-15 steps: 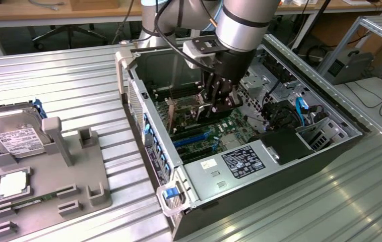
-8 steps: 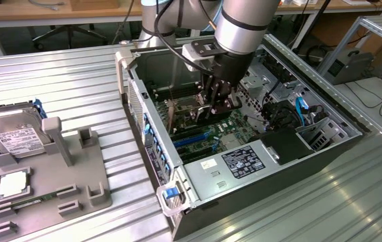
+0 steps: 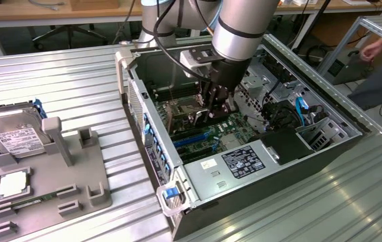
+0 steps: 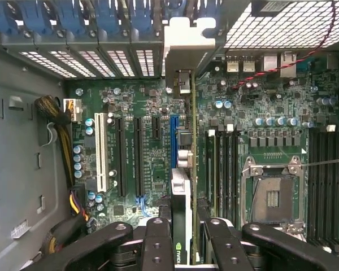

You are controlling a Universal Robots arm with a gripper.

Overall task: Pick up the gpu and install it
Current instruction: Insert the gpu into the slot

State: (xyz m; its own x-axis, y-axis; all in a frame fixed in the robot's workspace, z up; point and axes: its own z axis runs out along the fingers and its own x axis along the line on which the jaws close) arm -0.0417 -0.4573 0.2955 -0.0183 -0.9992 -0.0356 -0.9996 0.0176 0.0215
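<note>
The gripper is clamping the gpu on edge, its long axis running straight ahead, parallel to the blue expansion slot just below.

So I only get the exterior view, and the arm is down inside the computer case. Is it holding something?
Observer: Yes. In the wrist view the fingers clamp the gpu, which stands on edge.
Operator: Which way does it point?
Observer: Its silver bracket lies next to the perforated covers.
Operator: Is it over a slot?
Observer: It runs alongside the blue slot. I cannot tell whether it is seated.
</note>
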